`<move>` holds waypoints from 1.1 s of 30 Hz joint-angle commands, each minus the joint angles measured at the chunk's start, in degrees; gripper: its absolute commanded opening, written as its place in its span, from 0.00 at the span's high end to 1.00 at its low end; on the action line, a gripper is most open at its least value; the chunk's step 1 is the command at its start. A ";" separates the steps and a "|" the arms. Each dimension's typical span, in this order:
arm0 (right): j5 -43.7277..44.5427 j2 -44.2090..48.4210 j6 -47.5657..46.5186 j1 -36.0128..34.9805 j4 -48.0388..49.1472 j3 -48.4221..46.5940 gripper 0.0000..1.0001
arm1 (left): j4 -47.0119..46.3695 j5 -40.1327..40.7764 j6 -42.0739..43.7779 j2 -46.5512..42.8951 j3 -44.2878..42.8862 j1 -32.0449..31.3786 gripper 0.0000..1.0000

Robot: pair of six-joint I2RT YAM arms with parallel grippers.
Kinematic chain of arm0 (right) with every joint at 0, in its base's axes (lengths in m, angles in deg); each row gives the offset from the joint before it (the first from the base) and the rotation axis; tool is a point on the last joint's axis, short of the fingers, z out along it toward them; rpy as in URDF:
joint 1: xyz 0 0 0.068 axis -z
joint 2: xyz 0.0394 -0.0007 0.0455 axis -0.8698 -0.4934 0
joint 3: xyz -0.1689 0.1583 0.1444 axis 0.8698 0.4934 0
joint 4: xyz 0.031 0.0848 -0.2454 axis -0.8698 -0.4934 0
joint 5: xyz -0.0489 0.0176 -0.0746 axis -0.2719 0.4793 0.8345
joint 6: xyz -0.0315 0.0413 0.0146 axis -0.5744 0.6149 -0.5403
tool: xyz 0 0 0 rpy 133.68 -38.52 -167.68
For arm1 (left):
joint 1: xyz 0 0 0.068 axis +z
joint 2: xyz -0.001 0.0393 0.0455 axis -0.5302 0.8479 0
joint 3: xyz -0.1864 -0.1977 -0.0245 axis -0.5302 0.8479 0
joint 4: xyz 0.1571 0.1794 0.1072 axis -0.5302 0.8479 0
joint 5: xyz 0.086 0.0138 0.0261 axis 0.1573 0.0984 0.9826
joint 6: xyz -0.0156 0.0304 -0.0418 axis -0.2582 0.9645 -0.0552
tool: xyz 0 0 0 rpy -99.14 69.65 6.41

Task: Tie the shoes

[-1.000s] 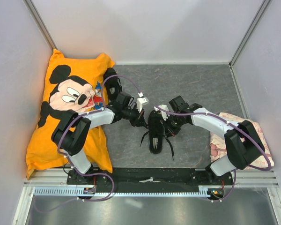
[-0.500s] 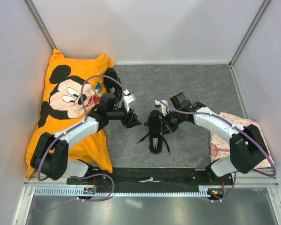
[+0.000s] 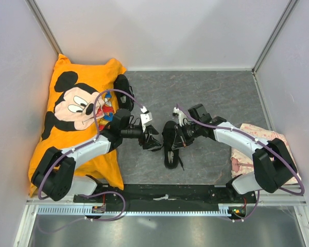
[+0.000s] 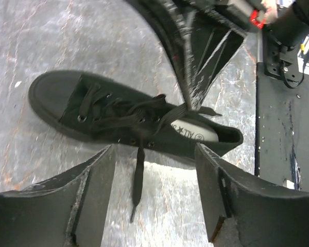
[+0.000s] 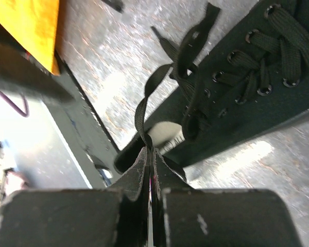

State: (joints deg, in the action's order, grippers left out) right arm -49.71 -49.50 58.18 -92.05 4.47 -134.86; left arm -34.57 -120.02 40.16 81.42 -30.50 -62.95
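Black low-top shoe (image 3: 170, 148), on the table (image 3: 221, 92) between the arms: right gripper (image 5: 150, 153) pinched on one lace (image 5: 142, 110), holding it raised, presumably for knotting; left gripper (image 4: 154, 149) spread, empty, poised over the other lace (image 4: 138, 177).

Shoe (image 4: 92, 116) all black, laces (image 4: 138, 175) black; pillow (image 3: 87, 77) orange, Mickey Mouse print; table (image 3: 211, 92) mottled grey.

1. One shoe (image 3: 170, 152) is lying mid-table, between the two grippers.
2. The left gripper (image 3: 153, 141) is hovering just left of it, jaws apart.
3. The right gripper (image 3: 179, 136) is sitting at its right side, pinching a lace (image 5: 144, 110).
4. The other shoe (image 3: 122, 87) is lying farther back, against the pillow (image 3: 67, 149) on the left.
5. A folded cloth (image 3: 239, 162) is lying at the right edge.
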 commanded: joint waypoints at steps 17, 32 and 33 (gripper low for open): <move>-1.25 2.76 14.74 1.20 14.02 5.06 1.00 | -12.82 -2.68 0.73 7.22 -0.18 -6.15 0.28; -1.86 4.25 23.98 1.29 22.38 9.28 1.00 | -12.47 3.12 -4.46 6.26 0.35 -6.59 0.28; -1.86 4.34 24.16 1.29 22.47 9.36 1.00 | -12.38 3.56 -4.90 6.61 0.00 -6.68 0.29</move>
State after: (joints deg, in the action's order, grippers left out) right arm -50.56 -47.05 80.15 -90.85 23.55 -126.05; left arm -44.97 -118.09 38.28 88.77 -30.11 -69.16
